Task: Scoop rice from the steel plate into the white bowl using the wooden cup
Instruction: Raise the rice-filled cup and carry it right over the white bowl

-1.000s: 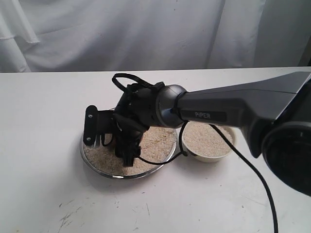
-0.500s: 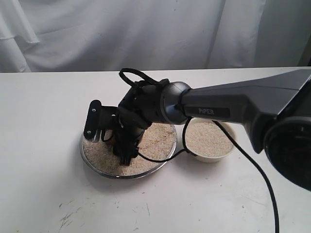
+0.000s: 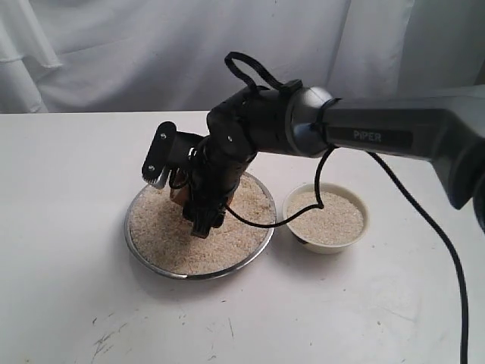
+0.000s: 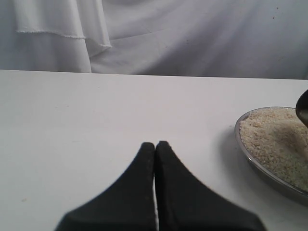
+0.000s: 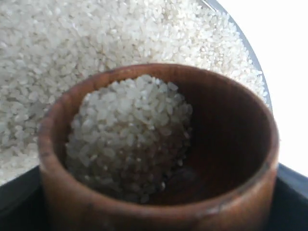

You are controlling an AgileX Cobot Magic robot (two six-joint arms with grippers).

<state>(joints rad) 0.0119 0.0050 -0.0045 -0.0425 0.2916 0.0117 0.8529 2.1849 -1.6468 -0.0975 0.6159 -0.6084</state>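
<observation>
The steel plate (image 3: 133, 241) holds a wide bed of rice (image 3: 168, 236) left of centre. Above it my right gripper (image 3: 182, 191) is shut on the wooden cup (image 3: 177, 196), which the fingers mostly hide in the exterior view. In the right wrist view the cup (image 5: 226, 144) is partly filled with rice (image 5: 127, 130) heaped to one side, and it hangs over the plate's rice (image 5: 96, 33). The white bowl (image 3: 362, 229) right of the plate holds rice (image 3: 327, 218). My left gripper (image 4: 155, 145) is shut and empty over bare table, with the plate's rim (image 4: 262, 167) off to one side.
A black cable (image 3: 424, 227) trails from the right arm past the bowl toward the table's front right. White cloth (image 3: 189, 53) hangs behind the table. Small dark marks (image 3: 106, 334) spot the front left of the tabletop.
My right gripper has risen out of the rice with the cup and shifted right and back over the plate. Its wrist has turned, and the bowl is now uncovered.
</observation>
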